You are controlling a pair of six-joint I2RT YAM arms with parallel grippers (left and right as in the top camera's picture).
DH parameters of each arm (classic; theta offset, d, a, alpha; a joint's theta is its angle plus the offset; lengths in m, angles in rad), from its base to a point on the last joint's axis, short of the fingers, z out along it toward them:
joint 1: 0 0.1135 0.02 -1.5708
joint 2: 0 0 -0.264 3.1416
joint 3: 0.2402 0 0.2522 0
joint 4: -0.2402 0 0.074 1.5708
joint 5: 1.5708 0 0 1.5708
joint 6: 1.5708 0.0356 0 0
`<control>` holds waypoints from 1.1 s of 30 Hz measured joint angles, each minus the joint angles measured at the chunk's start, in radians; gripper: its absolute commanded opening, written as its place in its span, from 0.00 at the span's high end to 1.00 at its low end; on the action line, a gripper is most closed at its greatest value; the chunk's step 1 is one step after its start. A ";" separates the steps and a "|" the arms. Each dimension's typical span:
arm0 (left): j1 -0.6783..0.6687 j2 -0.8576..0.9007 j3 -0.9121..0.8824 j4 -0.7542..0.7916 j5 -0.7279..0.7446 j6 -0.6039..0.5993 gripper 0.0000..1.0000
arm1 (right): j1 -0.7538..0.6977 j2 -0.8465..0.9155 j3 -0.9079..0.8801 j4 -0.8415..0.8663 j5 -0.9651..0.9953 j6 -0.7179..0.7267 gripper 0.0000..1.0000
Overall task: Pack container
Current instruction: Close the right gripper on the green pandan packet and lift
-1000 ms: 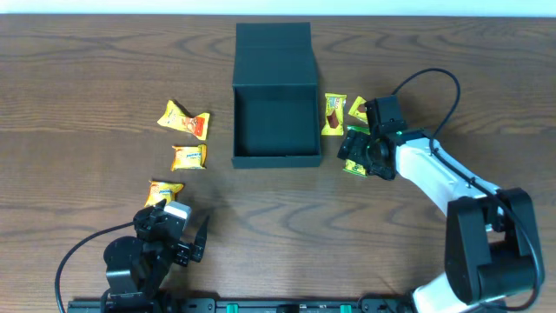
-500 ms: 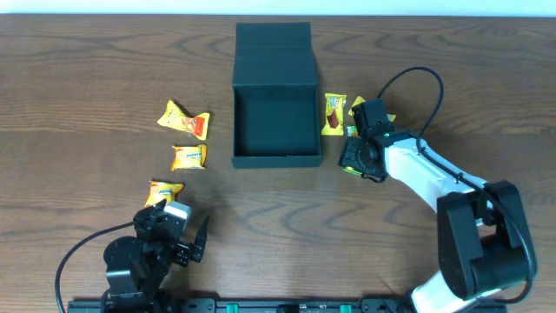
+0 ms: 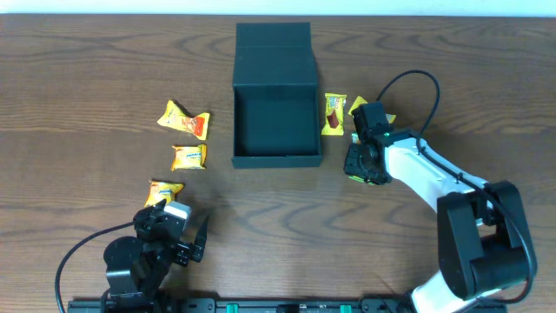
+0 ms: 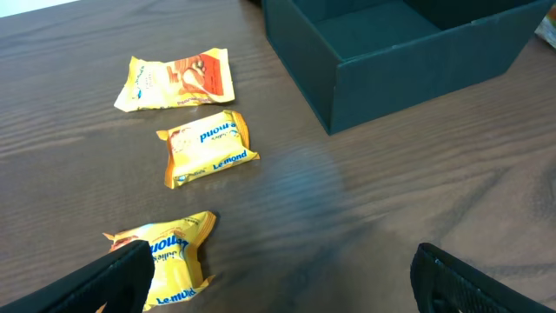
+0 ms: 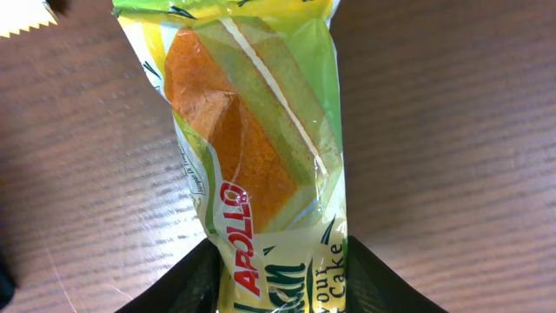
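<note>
The right gripper (image 3: pixel 358 165) had just drawn its jaws in from wide apart onto the green Apollo cake packet (image 5: pixel 261 156). In the wrist view both dark jaws sat against the sides of the wrapper's near end, pinching it, while the packet's far end lay flat on the table (image 3: pixel 87 69). How firm the grip was could not be told. It looked like the first pick: the packet was caught but not lifted.

The container (image 3: pixel 276 160) stood at the middle of the table, its lid flap (image 3: pixel 274 52) folded back and its inside bare, so nothing had been packed. The gripper and its packet lay just beside the container's right front corner, so only a short carry was needed.

Against the frame a second earlier, the right arm had slid a little toward the container and settled over the packet, hiding most of it from above. Nothing else had shifted. A yellow-brown snack packet (image 3: pixel 334 115) stayed beside the container's right wall, and three yellow packets (image 3: pixel 188 156) stayed on the left. The left gripper (image 4: pixel 278 261) remained near the table's front edge, jaws fully open and holding nothing.
</note>
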 measured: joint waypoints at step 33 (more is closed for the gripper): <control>0.000 0.000 0.000 0.000 0.000 0.000 0.05 | 0.057 0.270 0.534 -0.463 0.068 0.090 0.03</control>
